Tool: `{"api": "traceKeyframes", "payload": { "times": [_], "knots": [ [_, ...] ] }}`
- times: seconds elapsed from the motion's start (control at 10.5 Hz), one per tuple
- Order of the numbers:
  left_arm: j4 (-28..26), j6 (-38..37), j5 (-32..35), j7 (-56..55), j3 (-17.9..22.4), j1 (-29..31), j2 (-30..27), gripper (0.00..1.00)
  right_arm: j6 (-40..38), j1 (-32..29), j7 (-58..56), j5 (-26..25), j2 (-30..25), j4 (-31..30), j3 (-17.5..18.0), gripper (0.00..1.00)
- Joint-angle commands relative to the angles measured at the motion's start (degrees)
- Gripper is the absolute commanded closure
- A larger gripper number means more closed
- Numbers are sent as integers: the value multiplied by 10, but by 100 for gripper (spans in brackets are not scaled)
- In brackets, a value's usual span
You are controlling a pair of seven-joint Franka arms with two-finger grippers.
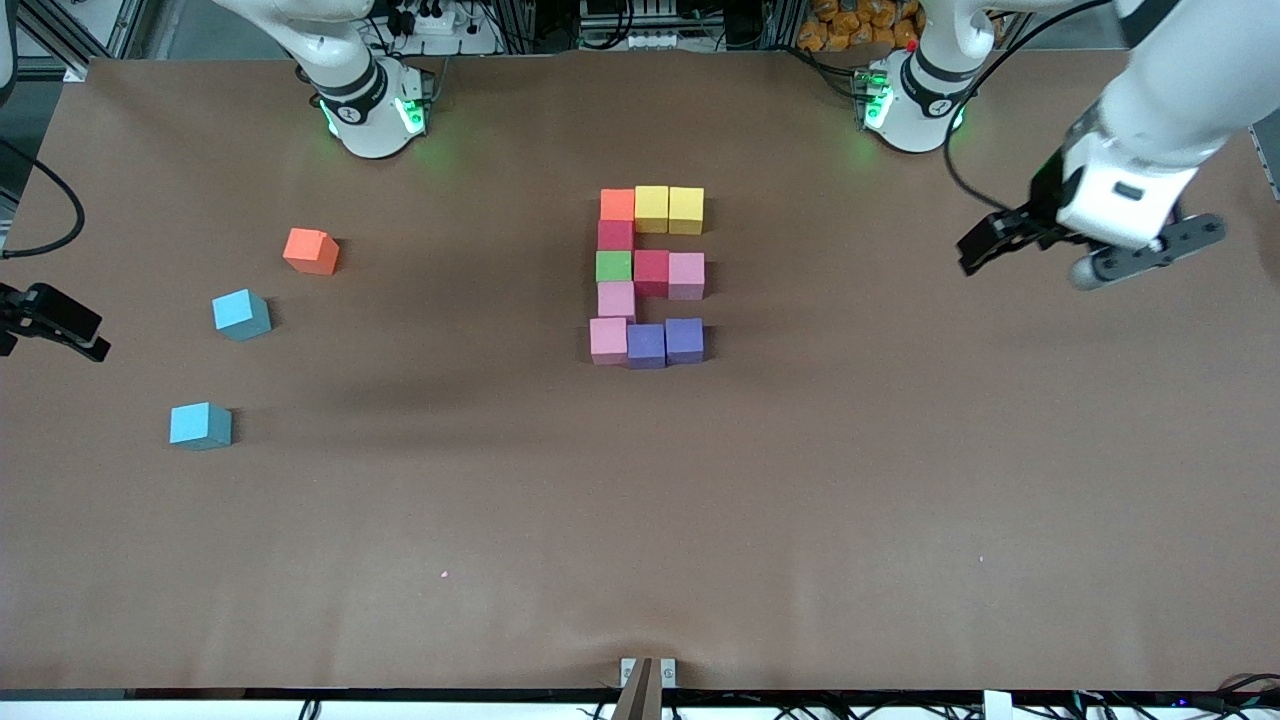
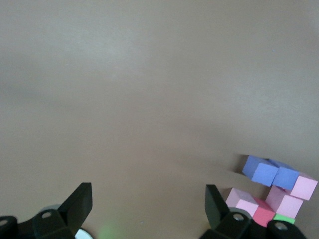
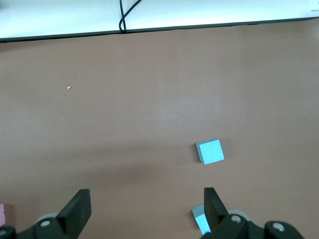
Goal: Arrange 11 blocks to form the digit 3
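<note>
Digit 3 (image 1: pixel 648 277) sits mid-table, all eleven blocks touching, looks finished. Left pincer (image 1: pixel 1090 250) spread, empty, over table's left-arm end. Right pincer (image 1: pixel 50 320) spread, empty, at right-arm edge. Spare orange cube (image 1: pixel 311 251) stays out; next probably just park arms.

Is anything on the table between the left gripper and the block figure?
Nothing visible. The left gripper, open, hangs over bare table toward the left arm's end, and the stretch between it and the digit 3 holds no blocks. The right gripper waits open.
</note>
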Motion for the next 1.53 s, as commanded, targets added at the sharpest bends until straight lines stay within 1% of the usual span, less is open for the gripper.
{"api": "traceKeyframes", "payload": {
  "times": [0.0, 0.29, 0.38, 0.48, 0.67, 1.15, 1.34, 1.43],
  "knots": [
    [27, -30, 1, 73, -5, 56, 5, 0, 0, 3, 4, -8, 2, 5, 1, 0],
    [28, -44, -1, 141, -8, 97, 2, 0, 0, 6, 4, -8, 2, 5, 1, 0],
    [29, -44, -9, 172, -8, 111, 3, 0, 0, 6, 4, -8, 2, 5, 1, 0],
    [33, -44, -19, 189, -5, 114, 4, 0, 1, 6, 4, -8, 2, 5, 1, 0],
    [40, -45, -18, 206, -6, 114, 4, 0, 1, 4, 4, -8, 2, 6, 1, 0],
    [52, -60, -19, 214, -10, 136, 5, 0, 2, 4, 10, -8, 2, 6, 0, 0],
    [55, -60, -14, 210, -37, 150, 3, 0, 4, 3, 11, -6, 2, 6, 1, 0],
    [55, -60, -12, 209, -33, 148, 1, 0, 5, 2, 10, -5, 2, 6, 1, 0]
  ]
}}
